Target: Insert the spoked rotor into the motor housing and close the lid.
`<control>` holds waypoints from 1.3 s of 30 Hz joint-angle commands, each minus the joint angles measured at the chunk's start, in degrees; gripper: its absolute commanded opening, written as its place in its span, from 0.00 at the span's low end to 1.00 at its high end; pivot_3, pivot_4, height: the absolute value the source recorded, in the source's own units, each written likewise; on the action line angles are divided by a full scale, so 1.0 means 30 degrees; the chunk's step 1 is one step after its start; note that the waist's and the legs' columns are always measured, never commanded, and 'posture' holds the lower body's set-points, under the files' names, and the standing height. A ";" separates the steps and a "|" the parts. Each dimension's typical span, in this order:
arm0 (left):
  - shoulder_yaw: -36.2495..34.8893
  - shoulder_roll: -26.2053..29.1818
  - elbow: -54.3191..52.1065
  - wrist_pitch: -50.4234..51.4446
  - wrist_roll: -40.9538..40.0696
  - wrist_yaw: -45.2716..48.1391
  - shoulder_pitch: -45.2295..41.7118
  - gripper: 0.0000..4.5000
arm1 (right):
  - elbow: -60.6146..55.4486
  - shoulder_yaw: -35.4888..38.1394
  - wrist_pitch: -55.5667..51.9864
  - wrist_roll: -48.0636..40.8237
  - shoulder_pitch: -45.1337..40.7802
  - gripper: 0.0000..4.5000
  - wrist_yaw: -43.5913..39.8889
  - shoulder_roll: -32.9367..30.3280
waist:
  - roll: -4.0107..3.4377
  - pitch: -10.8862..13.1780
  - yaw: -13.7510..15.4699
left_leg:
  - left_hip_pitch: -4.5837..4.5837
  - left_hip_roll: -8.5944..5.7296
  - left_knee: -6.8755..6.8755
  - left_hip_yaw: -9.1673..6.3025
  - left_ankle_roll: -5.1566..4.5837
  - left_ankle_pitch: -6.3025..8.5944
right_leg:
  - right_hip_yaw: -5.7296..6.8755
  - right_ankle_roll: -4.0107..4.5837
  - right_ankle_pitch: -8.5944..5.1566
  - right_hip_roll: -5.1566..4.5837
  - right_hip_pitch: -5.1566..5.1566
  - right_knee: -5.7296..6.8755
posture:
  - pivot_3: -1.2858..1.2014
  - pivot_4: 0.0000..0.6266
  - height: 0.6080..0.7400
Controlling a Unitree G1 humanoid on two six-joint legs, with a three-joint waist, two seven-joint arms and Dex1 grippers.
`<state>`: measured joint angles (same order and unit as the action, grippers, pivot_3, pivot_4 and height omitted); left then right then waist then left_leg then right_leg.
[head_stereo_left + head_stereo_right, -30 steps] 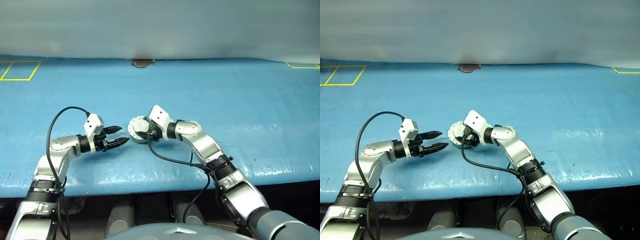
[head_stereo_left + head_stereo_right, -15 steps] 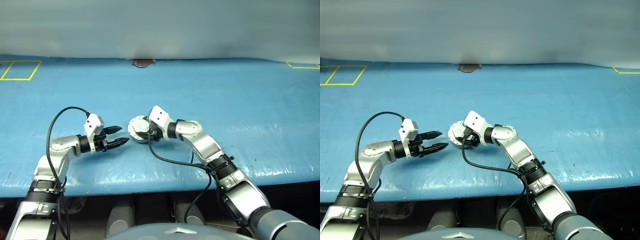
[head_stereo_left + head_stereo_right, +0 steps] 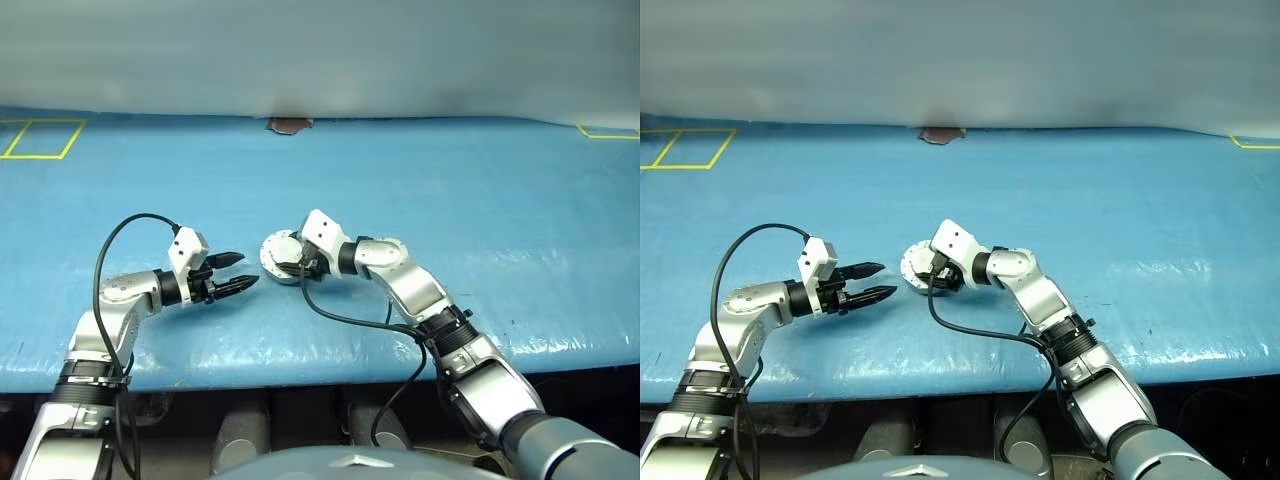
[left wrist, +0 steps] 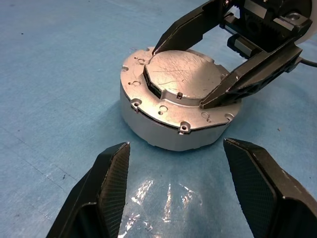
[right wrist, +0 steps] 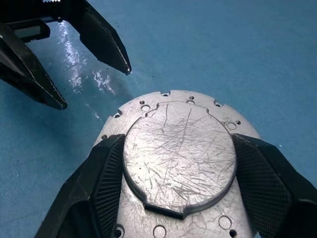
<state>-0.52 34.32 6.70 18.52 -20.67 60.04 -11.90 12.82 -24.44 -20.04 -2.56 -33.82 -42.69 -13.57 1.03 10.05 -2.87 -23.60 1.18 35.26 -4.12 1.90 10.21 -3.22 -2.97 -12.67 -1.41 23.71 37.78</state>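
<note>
Nearest to us the left gripper [image 3: 236, 272] hangs low over the blue desk [image 3: 480, 190], jaws spread apart with nothing between them, tips aimed toward the middle. Just beyond its tips, apart from them, sits the motor housing [image 3: 277, 260], a short round silver cup flat on the desk, with the lid [image 4: 181, 79] down on top of it. The right gripper [image 3: 928, 274] comes in from the other side, jaws spread wide and straddling the raised centre plate of the lid, one finger on each flank. From the head views we get only a small silver disc half hidden by the right wrist. The left wrist view gives us the housing's side wall, the screw holes round the lid's flange, and the right fingers [image 4: 257, 74] lying on the lid top. The right wrist view gives us the scratched plate close up with its pads [image 5: 106, 178] right against the plate's edges; whether they press on it we cannot tell. With the lid closed, we cannot see inside the housing. Farther back are yellow tape marks [image 3: 40, 140] at the desk's far left corner and a small brown patch [image 3: 287, 125] at the far edge.
</note>
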 commanded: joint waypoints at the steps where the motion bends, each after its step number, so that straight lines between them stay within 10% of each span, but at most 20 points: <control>1: -0.0173 0.0027 -0.0521 -0.0204 -0.0135 0.0030 -0.0039 0.73 | 0.0624 -0.0463 -0.0546 0.1534 0.0103 0.67 0.0322 -0.0772 | 0.0000 0.0000 0.0026 | -0.0004 -0.0001 -0.0006 -0.0001 0.0000 0.0000 | -0.0001 0.0000 0.0000 -0.0001 0.0005 -0.0003 | 0.52 0.24 1.00; 13: -0.1243 -0.1267 0.0016 0.1764 -0.1561 -0.1510 -0.1587 0.73 | 0.1721 -0.0362 -0.0721 0.1787 0.0203 0.67 0.0993 -0.0522 | 0.0002 -0.0002 0.0065 | 0.0019 0.0012 0.0020 -0.0008 0.0000 -0.0001 | 0.0019 0.0000 0.0000 0.0000 -0.0021 0.0001 | 0.52 0.24 1.00; 24: 0.0294 -0.2344 0.2553 0.2412 -0.0842 -0.1274 -0.4029 0.01 | 0.1433 -0.0201 -0.0889 0.1770 0.0406 0.67 0.1372 -0.0487 | -0.0012 -0.0019 0.0057 | 0.0016 0.0006 0.0036 -0.0006 -0.0016 -0.0014 | 0.0022 -0.0013 0.0008 0.0009 -0.0039 0.0008 | 0.52 0.24 1.00; 39: 0.0747 -0.2086 0.2767 0.1885 0.0084 -0.0915 -0.3354 0.01 | 0.0996 -0.0013 -0.1184 0.1602 0.0877 0.67 0.1667 -0.0537 | -0.0060 -0.0079 0.0142 | 0.0021 0.0005 0.0039 -0.0012 -0.0014 -0.0012 | 0.0023 -0.0012 0.0006 0.0000 -0.0047 0.0003 | 0.52 0.24 1.00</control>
<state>2.02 27.32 15.56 24.27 -20.96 57.48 -22.95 12.31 -24.93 -20.41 -0.94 -32.85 -39.74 -13.44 0.85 9.81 -2.44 -23.54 1.20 35.38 -4.16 1.86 10.18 -3.15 -3.00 -12.65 -1.41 23.57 37.78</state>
